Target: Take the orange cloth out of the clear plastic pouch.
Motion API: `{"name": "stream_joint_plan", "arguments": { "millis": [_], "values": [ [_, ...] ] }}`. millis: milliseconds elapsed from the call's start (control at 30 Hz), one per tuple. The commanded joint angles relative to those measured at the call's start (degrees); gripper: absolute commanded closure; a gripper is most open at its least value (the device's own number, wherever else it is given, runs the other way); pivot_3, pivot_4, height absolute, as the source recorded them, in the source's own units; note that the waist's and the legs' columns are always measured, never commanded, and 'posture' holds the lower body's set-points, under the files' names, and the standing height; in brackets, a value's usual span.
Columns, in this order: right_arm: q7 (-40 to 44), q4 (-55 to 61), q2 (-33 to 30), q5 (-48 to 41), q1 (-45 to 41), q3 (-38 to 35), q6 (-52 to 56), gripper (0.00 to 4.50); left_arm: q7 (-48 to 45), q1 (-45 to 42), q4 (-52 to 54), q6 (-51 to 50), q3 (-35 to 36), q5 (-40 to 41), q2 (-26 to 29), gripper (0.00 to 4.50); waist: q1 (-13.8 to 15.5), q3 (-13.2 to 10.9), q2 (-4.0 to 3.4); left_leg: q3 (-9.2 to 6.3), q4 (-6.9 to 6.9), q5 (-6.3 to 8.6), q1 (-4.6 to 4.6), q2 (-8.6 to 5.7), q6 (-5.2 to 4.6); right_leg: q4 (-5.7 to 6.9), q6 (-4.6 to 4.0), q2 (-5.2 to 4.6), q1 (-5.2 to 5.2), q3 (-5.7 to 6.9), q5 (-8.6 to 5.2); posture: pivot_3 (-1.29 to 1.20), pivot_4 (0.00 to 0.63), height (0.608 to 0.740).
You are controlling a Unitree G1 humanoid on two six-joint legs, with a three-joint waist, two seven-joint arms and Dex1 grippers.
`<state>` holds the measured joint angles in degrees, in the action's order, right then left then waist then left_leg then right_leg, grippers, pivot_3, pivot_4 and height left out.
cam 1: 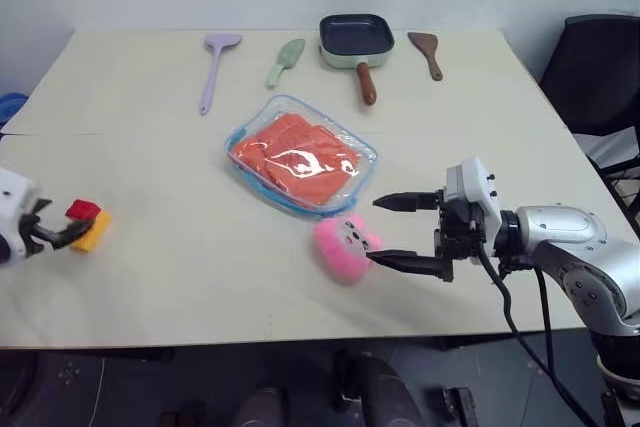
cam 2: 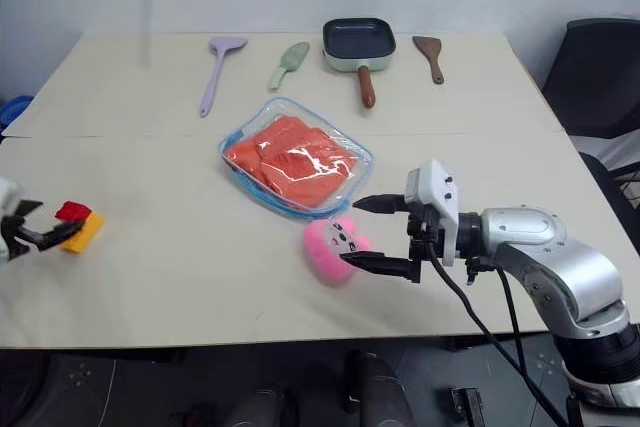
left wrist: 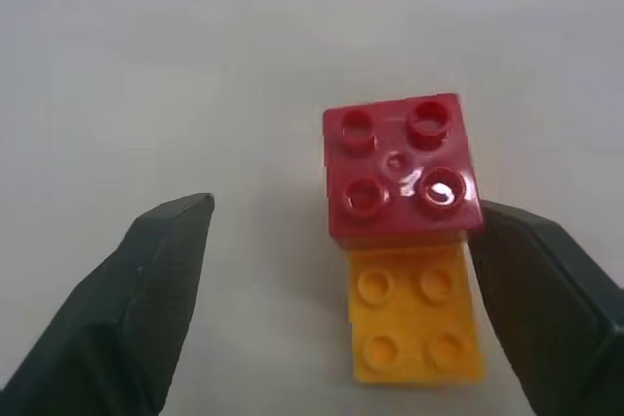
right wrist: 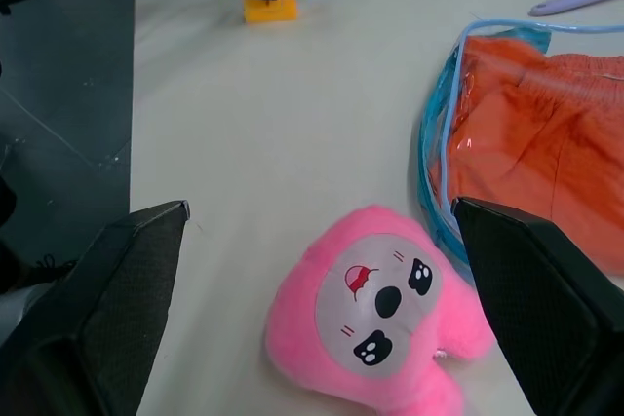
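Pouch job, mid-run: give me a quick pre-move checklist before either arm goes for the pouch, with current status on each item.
1. orange cloth inside the clear plastic pouch, not yet extracted: ok.
2. Pouch lies flat on the table, nothing on top: ok.
3. right gripper open and empty: ok.
4. Right gripper's path to the pouch: not ok; the pink plush toy lies below and beyond its fingertips, beside the pouch's near edge.
5. left gripper open: ok, but the red and yellow blocks sit between its fingers, far from the pouch.
6. Pouch opening unzipped: cannot tell.
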<state>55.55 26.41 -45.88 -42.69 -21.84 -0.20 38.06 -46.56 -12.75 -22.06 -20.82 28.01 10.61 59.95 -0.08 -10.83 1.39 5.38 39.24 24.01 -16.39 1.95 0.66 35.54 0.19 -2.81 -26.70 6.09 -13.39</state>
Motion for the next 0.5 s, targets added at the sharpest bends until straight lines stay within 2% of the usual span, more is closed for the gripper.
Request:
{"name": "stream_joint_plan", "arguments": {
  "millis": [33, 100, 167, 233, 300, 367, 433, 500],
  "values": [
    [-0.29, 1.62, -0.19, -0.62, 0.95, -2.56, -0.43, 0.0, -10.26, -1.34, 7.65, -0.16, 3.69, 7.75, 4.4, 0.24, 0.17, 0.0, 0.0, -0.01, 0.0, 0.0, -0.02, -0.01, 0.0, 0.0, 0.0, -0.02, 0.0, 0.01, 0.0, 0.0, 0.15, 0.74],
    [-0.86, 2.16, -0.2, -0.8, 1.56, -3.08, -0.22, 0.0, -16.17, -4.29, 9.84, 1.5, 0.85, 9.95, 6.37, 0.24, 0.55, 0.0, 0.0, -0.05, 0.0, 0.0, -0.04, -0.04, 0.0, -0.02, 0.0, -0.05, 0.0, 0.07, 0.0, 0.0, 0.15, 0.74],
    [-1.51, 2.57, -0.2, -0.9, 2.04, -3.57, -0.13, 0.0, -18.82, -9.76, 8.78, 5.98, -5.45, 7.69, 6.81, 0.24, 1.1, 0.0, 0.0, -0.04, 0.01, 0.0, -0.06, -0.08, 0.0, -0.02, 0.0, -0.06, 0.0, 0.06, 0.0, 0.0, 0.15, 0.74],
    [-2.29, 3.21, -0.19, -1.0, 2.59, -4.12, -0.06, 0.0, -21.01, -16.8, 5.82, 13.54, -14.14, 2.16, 5.28, 0.24, 1.39, 0.0, -0.03, 0.02, 0.02, -0.02, 0.0, -0.16, 0.0, -0.02, 0.0, -0.07, 0.01, 0.01, 0.0, 0.0, 0.15, 0.74],
    [-3.45, 4.17, -0.1, -1.1, 3.29, -4.86, 0.1, 0.0, -22.0, -25.84, 0.5, 22.13, -23.85, -5.2, 0.94, 0.24, 1.55, 0.02, -0.08, 0.11, 0.02, -0.03, 0.01, -0.19, 0.01, -0.02, 0.0, -0.02, 0.07, -0.06, 0.0, 0.0, 0.15, 0.74],
    [-4.35, 4.71, 0.05, -1.15, 3.59, -5.19, 0.32, 0.0, -22.04, -31.96, -4.46, 27.86, -29.26, -10.0, -2.08, 0.24, 1.7, 0.02, -0.08, 0.31, 0.05, -0.05, -0.13, -0.23, 0.03, -0.03, 0.0, 0.08, 0.22, -0.05, 0.0, 0.0, 0.15, 0.74],
    [-5.79, 6.35, 0.15, -1.53, 4.92, -6.1, 0.77, 0.0, -17.58, -39.07, -14.49, 39.38, -36.94, -19.57, -6.25, 0.24, 1.52, 0.03, -0.04, 0.56, 0.08, -0.07, -0.26, -0.19, 0.05, 0.06, -0.04, 0.22, 0.14, -0.04, 0.07, 0.0, 0.15, 0.74],
    [-7.31, 8.06, 0.22, -1.92, 6.48, -7.2, 1.15, 0.0, -12.26, -45.52, -23.65, 46.74, -42.56, -26.5, -10.62, 0.24, 1.48, 0.02, -0.01, 0.6, 0.09, -0.06, -0.33, -0.26, 0.06, -0.01, -0.04, 0.32, 0.09, -0.01, 0.07, 0.0, 0.15, 0.74]
  ]
}}
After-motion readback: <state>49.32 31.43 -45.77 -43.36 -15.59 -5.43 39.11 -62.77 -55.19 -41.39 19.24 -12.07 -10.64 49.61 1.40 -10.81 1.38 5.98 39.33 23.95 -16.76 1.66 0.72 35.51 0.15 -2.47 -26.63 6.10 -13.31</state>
